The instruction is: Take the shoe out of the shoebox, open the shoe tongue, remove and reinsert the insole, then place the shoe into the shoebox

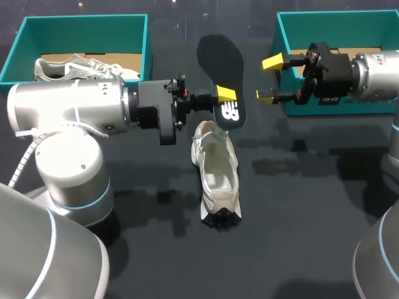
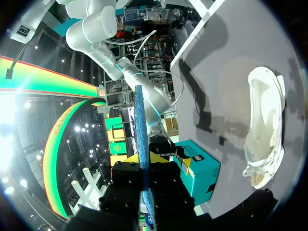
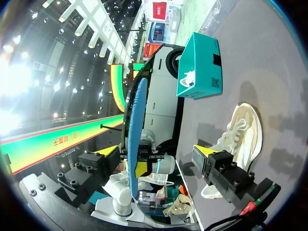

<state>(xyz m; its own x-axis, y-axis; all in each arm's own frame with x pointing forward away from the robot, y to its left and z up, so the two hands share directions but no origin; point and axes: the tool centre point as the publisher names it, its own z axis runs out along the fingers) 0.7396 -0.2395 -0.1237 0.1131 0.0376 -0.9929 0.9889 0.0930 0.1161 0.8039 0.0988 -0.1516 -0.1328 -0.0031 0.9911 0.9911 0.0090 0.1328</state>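
Left hand [image 1: 225, 94] pinches the black foam insole [image 1: 222, 75] near its white-marked end, fingers closed on it from both sides, and holds it in the air. Just below it, the cream lace-up shoe [image 1: 216, 171] sits on its sole on the dark table [image 1: 312, 212], mouth open upward and lace end under the insole's lower tip. The right hand [image 1: 270, 79] hangs spread and empty beside the insole, apart from it. Farther off stand two teal cardboard shoeboxes. The left one [image 1: 81, 31] holds a second pale shoe [image 1: 75, 67], and the right one [image 1: 336, 28] is behind the right hand.

Reinsertion looks like the step in hand. It would go best with the insole turned along the shoe and its fore end fed in first. The right hand should steady the shoe or hold the tongue back, and the left should let go only once the heel lies flat.
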